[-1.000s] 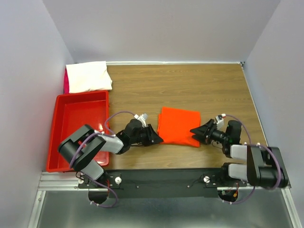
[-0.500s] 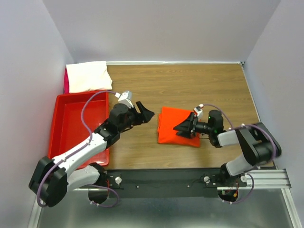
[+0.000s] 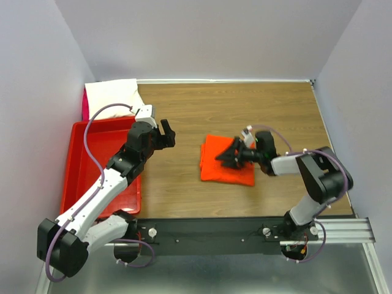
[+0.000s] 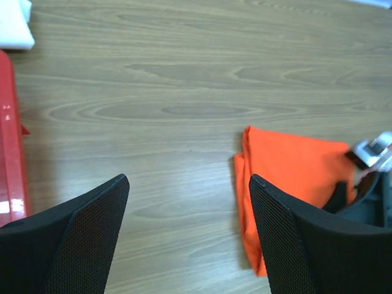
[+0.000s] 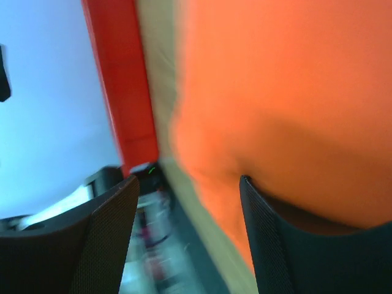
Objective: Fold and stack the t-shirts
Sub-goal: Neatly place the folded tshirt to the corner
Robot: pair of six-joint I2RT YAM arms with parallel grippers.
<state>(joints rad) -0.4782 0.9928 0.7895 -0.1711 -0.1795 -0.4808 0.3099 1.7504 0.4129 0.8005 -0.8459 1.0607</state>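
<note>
The orange-red t-shirt (image 3: 228,165) lies folded on the wooden table, right of centre. It also shows in the left wrist view (image 4: 294,168) and fills the right wrist view (image 5: 282,92). My right gripper (image 3: 224,158) is low over the shirt with its jaws apart and empty (image 5: 187,239); one finger (image 5: 288,239) rests against the cloth. My left gripper (image 3: 165,133) is open and empty (image 4: 188,236), raised above bare table left of the shirt. The white t-shirt (image 3: 113,98) lies folded at the back left, with a pink one (image 3: 85,109) showing under its left edge.
A rigid red plastic bin (image 3: 73,177) stands along the left side under my left arm; its edge shows in the left wrist view (image 4: 10,165) and in the right wrist view (image 5: 119,79). Walls close in the table at left, back and right.
My left gripper has lifted off the shirt's left edge and swung back and left. My right gripper has moved left onto the shirt, which shifted slightly left.
</note>
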